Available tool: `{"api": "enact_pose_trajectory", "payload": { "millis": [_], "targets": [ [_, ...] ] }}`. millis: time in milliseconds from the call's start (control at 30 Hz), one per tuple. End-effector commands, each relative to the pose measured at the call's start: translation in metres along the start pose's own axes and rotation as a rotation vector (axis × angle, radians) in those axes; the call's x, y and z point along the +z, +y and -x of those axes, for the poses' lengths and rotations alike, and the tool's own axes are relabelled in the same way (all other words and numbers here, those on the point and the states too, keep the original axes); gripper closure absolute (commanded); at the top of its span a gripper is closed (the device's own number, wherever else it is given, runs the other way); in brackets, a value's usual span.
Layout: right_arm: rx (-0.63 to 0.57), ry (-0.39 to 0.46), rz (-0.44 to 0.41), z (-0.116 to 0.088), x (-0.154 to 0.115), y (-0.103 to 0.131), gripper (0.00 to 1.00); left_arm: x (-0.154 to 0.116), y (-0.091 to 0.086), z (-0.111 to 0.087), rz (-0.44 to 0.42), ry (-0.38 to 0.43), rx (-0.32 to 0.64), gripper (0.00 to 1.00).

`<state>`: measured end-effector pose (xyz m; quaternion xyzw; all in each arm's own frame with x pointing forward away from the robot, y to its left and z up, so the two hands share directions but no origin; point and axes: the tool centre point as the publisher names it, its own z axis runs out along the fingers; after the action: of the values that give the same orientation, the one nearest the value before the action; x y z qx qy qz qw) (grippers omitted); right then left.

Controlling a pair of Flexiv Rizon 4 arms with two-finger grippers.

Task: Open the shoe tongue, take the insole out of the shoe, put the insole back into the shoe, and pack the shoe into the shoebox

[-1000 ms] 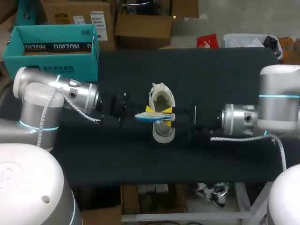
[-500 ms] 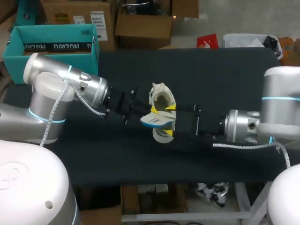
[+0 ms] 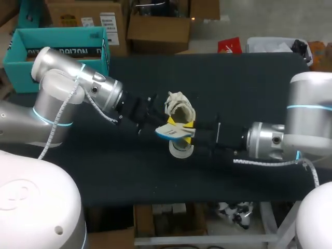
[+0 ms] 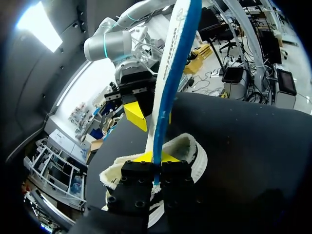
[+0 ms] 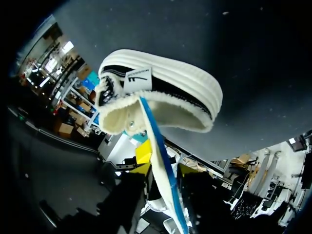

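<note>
A white shoe with fleecy lining lies mid-table, also seen in the right wrist view. The blue-and-white insole slants over its opening. My left gripper is shut on one end of the insole, which is pinched between its tips. My right gripper has its yellow tips on either side of the insole, closing on it. The insole's far tip reaches into the shoe's opening. The teal shoebox stands open at the back left.
The black tabletop spreads wide around the shoe. My two arms lie low over it, the left one passing just in front of the shoebox, the right one coming in from the right edge.
My left arm has swung forward and to the right, tipping the insole from level to slanting at the shoe's opening. My right gripper's tips spread apart, then began closing again.
</note>
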<state>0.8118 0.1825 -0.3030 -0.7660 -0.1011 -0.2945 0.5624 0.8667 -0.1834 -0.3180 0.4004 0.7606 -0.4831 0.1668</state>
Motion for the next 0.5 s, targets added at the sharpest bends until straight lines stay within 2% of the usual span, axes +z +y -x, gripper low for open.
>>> {"api": "enact_pose_trajectory", "payload": {
  "millis": [33,133,267,400,433,500],
  "targets": [
    [0.005,0.007,0.018,0.0013,0.0042,-0.0016,0.64,-0.0068,-0.0007,0.0011,-0.015,0.007,0.000,1.00],
    [0.019,0.010,0.026,0.0023,0.0049,0.0028,0.59,-0.0091,-0.0019,0.0006,-0.028,0.008,0.001,1.00],
    [0.025,0.017,0.018,0.0028,0.0049,0.0061,0.61,-0.0086,-0.0009,-0.0008,-0.025,0.014,0.000,1.00],
    [0.019,0.016,0.028,0.0017,0.0088,0.0021,0.73,-0.0084,-0.0015,-0.0021,-0.030,0.025,0.001,1.00],
    [0.019,0.015,0.032,0.0014,0.0095,0.0011,0.80,-0.0085,-0.0016,-0.0021,-0.029,0.026,0.002,1.00],
    [0.017,0.014,0.036,0.0011,0.0107,-0.0007,1.00,-0.0086,-0.0015,-0.0020,-0.030,0.027,0.002,1.00]
  ]
}}
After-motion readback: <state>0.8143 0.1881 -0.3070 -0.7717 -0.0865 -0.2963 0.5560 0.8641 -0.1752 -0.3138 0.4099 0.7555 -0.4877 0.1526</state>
